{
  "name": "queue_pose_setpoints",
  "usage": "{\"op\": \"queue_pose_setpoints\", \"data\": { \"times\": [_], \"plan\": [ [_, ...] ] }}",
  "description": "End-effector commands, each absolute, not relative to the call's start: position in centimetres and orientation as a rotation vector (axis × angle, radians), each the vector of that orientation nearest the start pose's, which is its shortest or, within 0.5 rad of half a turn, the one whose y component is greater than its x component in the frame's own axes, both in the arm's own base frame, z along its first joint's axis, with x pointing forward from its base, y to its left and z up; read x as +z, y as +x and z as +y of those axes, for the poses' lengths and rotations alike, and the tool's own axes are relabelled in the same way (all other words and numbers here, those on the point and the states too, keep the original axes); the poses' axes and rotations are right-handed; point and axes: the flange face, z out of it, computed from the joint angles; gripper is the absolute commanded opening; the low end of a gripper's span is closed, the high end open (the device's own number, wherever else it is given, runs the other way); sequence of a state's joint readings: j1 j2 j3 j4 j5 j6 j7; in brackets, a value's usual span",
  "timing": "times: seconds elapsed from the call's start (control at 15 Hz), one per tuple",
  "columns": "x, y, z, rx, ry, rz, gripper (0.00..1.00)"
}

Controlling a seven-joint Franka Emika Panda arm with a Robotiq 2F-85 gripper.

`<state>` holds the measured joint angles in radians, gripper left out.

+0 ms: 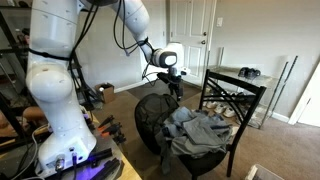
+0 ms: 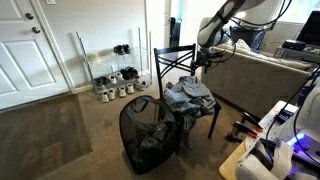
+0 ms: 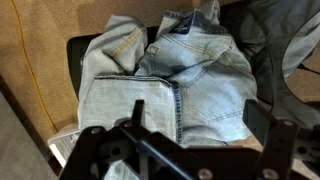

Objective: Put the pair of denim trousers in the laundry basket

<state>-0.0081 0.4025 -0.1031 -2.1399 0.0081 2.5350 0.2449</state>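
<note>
- The desk (image 1: 236,92) is a dark chair-like seat with a slatted back. It carries the load in both exterior views, and in the wrist view only its left edge shows bare.
- The laundry basket (image 2: 146,136) is a black mesh tub standing on the carpet just beside the desk's edge. Its mouth is open upward and some cloth seems to lie inside already.
- The denim trousers (image 3: 170,75) (image 1: 196,130) lie in a pale, washed-blue crumpled heap over most of the desk top, not yet in the basket. Part of the heap droops over the edge nearest the basket.
  - Handling, as I judge it: soft and floppy, fairly heavy for cloth, not fragile and not slippery. The legs will trail and could snag on the desk's back or the basket rim.
  - The best hold is probably a thick raised fold or the stitched seam ridge near the middle, so that several layers come up together.
- The end effector (image 3: 185,150) hovers above the heap with its fingers spread wide, holding nothing and clear of the cloth.
- No brand, label or writing can be read. Only seams and stitching show.
</note>
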Motion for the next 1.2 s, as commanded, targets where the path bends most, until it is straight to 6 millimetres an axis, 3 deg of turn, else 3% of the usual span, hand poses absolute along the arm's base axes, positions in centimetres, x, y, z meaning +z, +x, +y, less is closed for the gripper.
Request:
{"op": "queue_pose_setpoints", "data": {
  "times": [0.0,0.13,0.93,1.13],
  "plan": [
    [19.2,58.4,-7.8,0.009,-3.128,0.626,1.0],
    [18.9,58.8,-7.9,-0.034,-3.037,0.575,1.0],
    [18.8,58.5,-7.6,0.009,-3.088,0.596,1.0],
    [17.2,59.9,-7.7,-0.005,-3.055,0.634,1.0]
  ]
}}
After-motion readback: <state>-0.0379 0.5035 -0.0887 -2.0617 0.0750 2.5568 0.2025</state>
